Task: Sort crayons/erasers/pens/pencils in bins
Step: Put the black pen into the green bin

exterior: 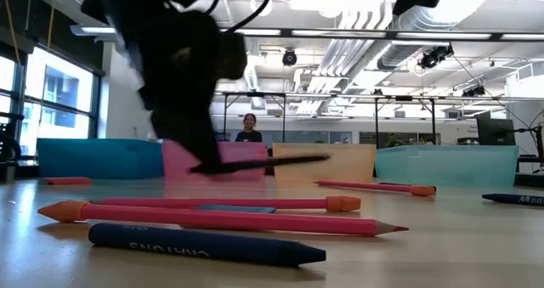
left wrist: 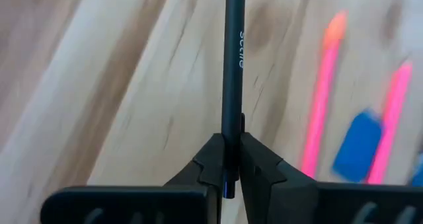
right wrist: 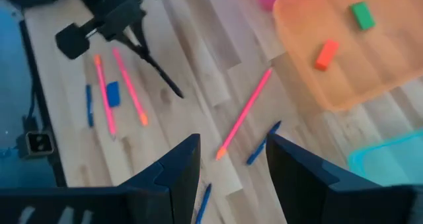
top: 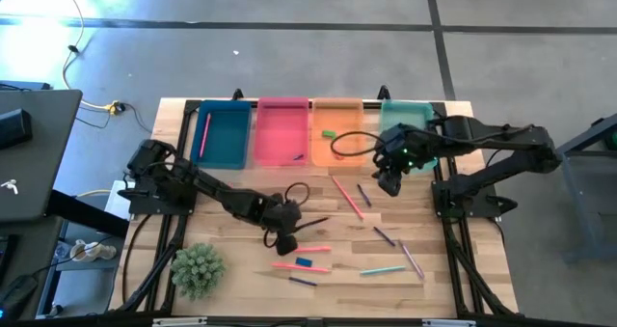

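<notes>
While both arms hang over the worktop, each view reads as follows.

High view: left tool [top: 286, 229] sits low over the worktop [top: 241, 259], clamped on a black pen [top: 310, 221] that sticks out sideways from it. Right tool [top: 389, 180] hovers just in front of the teal bin, above bare wood.

Bins: blue bin [top: 231, 134], pink bin [top: 280, 129], orange and teal bin [top: 410, 110] stand in a row well beyond the left tool.

Erasers: green eraser [top: 328, 132] lies in the orange bin; blue eraser [top: 304, 262] lies loose just beside the left tool, between pink pencils [top: 301, 266].

Low view: pen is held level and clear of the worktop, with the pink bin behind it; a person [exterior: 248, 128] stands far back in the room.

Left wrist view: fingers [left wrist: 205, 164] are pressed together on the very end of the pen, with most of its length reaching forward.

Right wrist view: fingers [right wrist: 178, 168] stand apart, holding nothing. A red eraser [right wrist: 326, 54] also lies in the orange bin, ahead of this tool.

Risk: gripped at its end, the pen may swing or slip during the carry.

Risk: both arms work near the same bins, so a pen carried towards them could meet the right arm.
</notes>
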Tool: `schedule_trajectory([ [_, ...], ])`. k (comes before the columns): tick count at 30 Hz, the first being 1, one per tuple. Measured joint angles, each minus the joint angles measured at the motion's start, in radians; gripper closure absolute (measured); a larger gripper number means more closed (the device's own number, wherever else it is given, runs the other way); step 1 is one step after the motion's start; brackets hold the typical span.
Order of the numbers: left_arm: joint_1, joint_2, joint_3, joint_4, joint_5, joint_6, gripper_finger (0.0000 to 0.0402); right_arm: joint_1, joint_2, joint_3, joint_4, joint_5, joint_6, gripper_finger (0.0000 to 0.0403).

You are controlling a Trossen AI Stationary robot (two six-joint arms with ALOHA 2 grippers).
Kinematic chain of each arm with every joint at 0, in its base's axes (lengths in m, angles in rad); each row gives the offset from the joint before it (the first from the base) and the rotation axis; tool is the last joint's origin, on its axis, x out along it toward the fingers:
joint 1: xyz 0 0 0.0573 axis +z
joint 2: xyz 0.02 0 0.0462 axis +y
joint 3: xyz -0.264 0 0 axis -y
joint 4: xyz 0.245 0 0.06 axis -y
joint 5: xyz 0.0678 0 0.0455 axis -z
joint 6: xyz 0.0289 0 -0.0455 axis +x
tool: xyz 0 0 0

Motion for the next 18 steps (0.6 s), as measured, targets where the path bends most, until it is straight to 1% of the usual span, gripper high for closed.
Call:
schedule_trajectory([
  [9, 0.074, -0.006, 0.002, 0.230, 0.094, 0.033, 0.0388, 0.071, -0.022, 0.000, 0.006, 0.028, 0.048, 0.0238],
  [18, 0.151, -0.007, 0.003, 0.504, 0.188, 0.050, 0.0388, 0.094, -0.127, 0.000, 0.017, 0.031, 0.140, 0.0238],
])
